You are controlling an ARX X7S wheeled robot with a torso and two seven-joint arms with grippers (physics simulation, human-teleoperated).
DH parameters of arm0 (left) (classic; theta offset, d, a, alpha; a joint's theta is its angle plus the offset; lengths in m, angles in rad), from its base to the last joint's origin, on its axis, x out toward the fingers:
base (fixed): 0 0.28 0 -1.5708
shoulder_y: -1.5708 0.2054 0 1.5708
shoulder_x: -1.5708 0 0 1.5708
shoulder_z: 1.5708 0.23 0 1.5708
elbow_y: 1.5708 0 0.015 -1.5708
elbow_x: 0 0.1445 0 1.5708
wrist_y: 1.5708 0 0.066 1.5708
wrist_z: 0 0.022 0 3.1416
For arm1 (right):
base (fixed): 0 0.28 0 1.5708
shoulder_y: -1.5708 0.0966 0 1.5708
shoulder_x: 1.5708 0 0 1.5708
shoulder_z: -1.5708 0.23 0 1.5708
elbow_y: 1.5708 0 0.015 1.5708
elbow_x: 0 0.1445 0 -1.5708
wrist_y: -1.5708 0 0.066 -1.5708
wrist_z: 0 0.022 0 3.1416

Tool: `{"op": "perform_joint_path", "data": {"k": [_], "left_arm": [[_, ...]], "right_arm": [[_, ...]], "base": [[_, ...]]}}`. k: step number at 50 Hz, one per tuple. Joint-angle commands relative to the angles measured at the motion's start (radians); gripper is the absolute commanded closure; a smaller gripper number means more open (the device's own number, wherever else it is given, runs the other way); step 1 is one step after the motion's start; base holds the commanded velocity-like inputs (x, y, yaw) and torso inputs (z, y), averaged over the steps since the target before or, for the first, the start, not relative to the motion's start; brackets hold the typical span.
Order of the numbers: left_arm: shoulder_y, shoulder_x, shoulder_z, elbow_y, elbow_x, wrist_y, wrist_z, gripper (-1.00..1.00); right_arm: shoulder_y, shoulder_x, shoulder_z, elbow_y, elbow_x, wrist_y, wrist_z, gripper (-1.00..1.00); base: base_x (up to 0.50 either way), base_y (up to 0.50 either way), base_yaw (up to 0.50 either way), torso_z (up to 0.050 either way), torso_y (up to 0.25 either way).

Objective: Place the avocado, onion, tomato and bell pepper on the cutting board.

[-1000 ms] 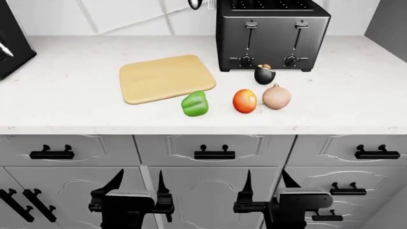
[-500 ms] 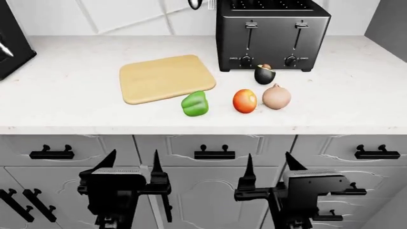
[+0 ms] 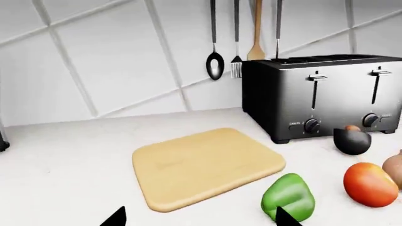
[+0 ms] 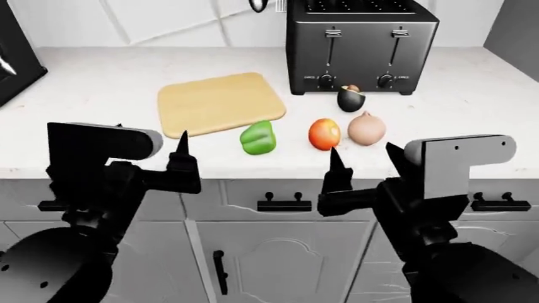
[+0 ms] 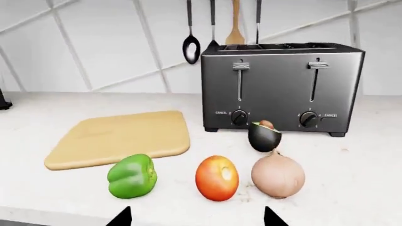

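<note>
With nothing on the cutting board [image 4: 221, 102] yet, I'd bring my spread, empty left gripper [image 4: 151, 151] squarely over the bell pepper [image 4: 257, 137] beside it; right gripper [image 4: 364, 161] likewise spread.

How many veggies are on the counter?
4. Bell pepper beside the cutting board, then tomato, onion, and avocado by the toaster.

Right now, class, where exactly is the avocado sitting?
In the head view, the avocado sits on the counter's right half, directly in front of the toaster and just behind the onion, well apart from the cutting board.
</note>
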Motion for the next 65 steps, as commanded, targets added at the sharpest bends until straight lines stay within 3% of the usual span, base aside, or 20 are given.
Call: {"op": "perform_joint_path", "data": {"k": [1,4,14,18,20,26,34,46,47,56,60,65], "left_arm": [[-0.255,-0.109,-0.127,-0.013,-0.419,-0.262,-0.205,-1.0],[-0.273,-0.14,-0.145,-0.031,-0.511,-0.257,-0.271,-1.0],[-0.303,-0.17,-0.179,-0.065,-0.661,-0.244,-0.371,-1.0],[-0.32,-0.207,-0.164,-0.1,-0.753,-0.255,-0.475,-1.0],[-0.357,-0.244,-0.119,-0.169,-0.889,-0.258,-0.632,-1.0],[-0.388,-0.274,-0.133,-0.197,-1.023,-0.215,-0.7,-1.0],[-0.401,-0.318,-0.108,-0.177,-1.002,-0.193,-0.665,-1.0],[-0.397,-0.332,-0.079,-0.175,-0.979,-0.16,-0.648,-1.0],[-0.398,-0.332,-0.076,-0.175,-0.978,-0.159,-0.648,-1.0],[-0.407,-0.351,-0.071,-0.174,-1.02,-0.14,-0.674,-1.0],[-0.425,-0.357,-0.058,-0.182,-1.051,-0.135,-0.703,-1.0],[-0.433,-0.372,-0.051,-0.182,-1.077,-0.127,-0.724,-1.0]], "right_arm": [[0.216,0.113,0.107,0.078,0.708,0.167,0.46,-1.0],[0.244,0.145,0.072,0.109,0.803,0.139,0.555,-1.0],[0.27,0.201,0.044,0.134,0.887,0.081,0.631,-1.0],[0.294,0.236,0.02,0.154,0.938,0.054,0.682,-1.0],[0.317,0.276,0.011,0.17,0.999,0.022,0.728,-1.0],[0.352,0.339,-0.001,0.182,1.073,-0.032,0.798,-1.0],[0.385,0.43,-0.054,0.189,1.171,-0.077,0.884,-1.0],[0.345,0.446,-0.092,0.21,1.205,-0.11,0.898,-1.0],[0.335,0.421,-0.04,0.19,1.196,-0.119,0.856,-1.0],[0.383,0.514,-0.16,0.206,1.347,-0.202,0.977,-1.0],[0.563,0.701,-0.502,0.222,1.602,-0.372,1.104,-1.0],[0.818,0.827,-0.661,0.279,1.832,-0.429,1.101,-1.0]], "base": [[0.5,0.0,0.0,0.0,0.0],[0.5,0.0,0.0,0.0,0.0],[0.5,0.0,0.0,0.0,0.0],[0.5,0.0,0.0,0.0,0.0],[0.5,0.0,0.0,0.0,0.0],[0.5,0.0,0.0,0.0,0.0],[0.11,0.06,0.0,0.0,0.002],[0.08,0.33,0.0,0.0,0.0],[0.42,0.0,0.0,0.0,0.0],[0.5,0.0,0.0,0.0,0.0],[0.12,0.0,0.0,0.0,0.002],[0.0,0.0,0.0,0.0,0.0]]}}
